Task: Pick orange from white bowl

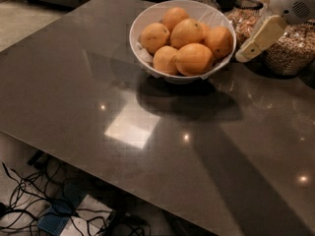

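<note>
The white bowl point(139, 25) stands at the back middle of the dark table and holds several oranges piled on a crinkled white liner. The nearest orange point(193, 59) lies at the bowl's front right, with another orange point(219, 41) behind it by the right rim. My gripper point(248, 50) comes in from the upper right. Its cream tip points down and left and hovers just outside the bowl's right rim, above the table, touching nothing. It holds nothing that I can see.
Glass jars of cereal point(290, 53) stand right behind the gripper, and another jar point(244, 21) is next to the bowl. The dark glossy table point(147, 132) ends at a front edge running diagonally. Cables point(44, 205) lie on the floor at the lower left.
</note>
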Robot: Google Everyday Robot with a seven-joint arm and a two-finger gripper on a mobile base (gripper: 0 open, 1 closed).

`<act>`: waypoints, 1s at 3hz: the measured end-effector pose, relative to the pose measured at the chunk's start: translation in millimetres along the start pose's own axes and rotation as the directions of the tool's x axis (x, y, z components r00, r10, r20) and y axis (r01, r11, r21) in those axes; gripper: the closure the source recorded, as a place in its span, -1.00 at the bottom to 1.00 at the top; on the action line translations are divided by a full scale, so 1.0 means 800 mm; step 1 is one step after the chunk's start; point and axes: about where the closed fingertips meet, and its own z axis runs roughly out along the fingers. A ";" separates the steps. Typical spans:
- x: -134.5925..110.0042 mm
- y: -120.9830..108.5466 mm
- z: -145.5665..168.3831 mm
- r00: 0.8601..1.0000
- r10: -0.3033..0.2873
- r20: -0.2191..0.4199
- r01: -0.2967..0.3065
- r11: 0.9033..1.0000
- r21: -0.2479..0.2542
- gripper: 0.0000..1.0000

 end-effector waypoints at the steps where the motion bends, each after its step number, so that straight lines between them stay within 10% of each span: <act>1: 0.000 -0.009 0.016 1.000 -0.001 0.017 0.001 0.999 -0.046 -0.90; 3: -0.005 -0.018 0.038 0.999 -0.027 0.018 0.029 0.995 -0.095 -0.56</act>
